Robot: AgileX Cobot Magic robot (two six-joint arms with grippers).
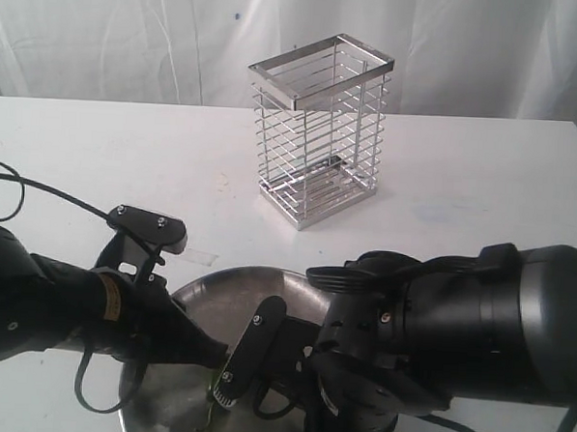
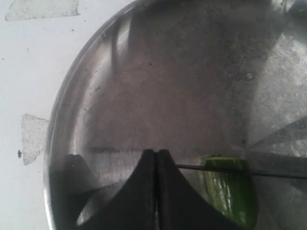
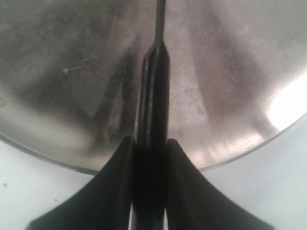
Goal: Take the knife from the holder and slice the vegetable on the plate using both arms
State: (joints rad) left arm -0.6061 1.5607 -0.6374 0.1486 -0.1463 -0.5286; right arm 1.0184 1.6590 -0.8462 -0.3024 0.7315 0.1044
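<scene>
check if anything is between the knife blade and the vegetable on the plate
Nothing visible does. The right gripper holds the knife, and in the left wrist view its blade crosses the vegetable on the plate. The shut left gripper sits beside the vegetable, by the blade's tip, not between them.

Exterior view: raised, facing across the white table (image 1: 464,187) to the wire holder (image 1: 317,130) and white curtain (image 1: 105,32). Left arm (image 1: 42,305) and right arm (image 1: 476,323) fill the near foreground, with the plate (image 1: 217,292) at the lower edge.

Left wrist view: very close, looking down past the left gripper (image 2: 156,152) onto the plate.

Right wrist view: equally close, sighting along the knife (image 3: 153,96) in the right gripper (image 3: 149,140).

All three views share the plate. Both wrist views share the knife.
</scene>
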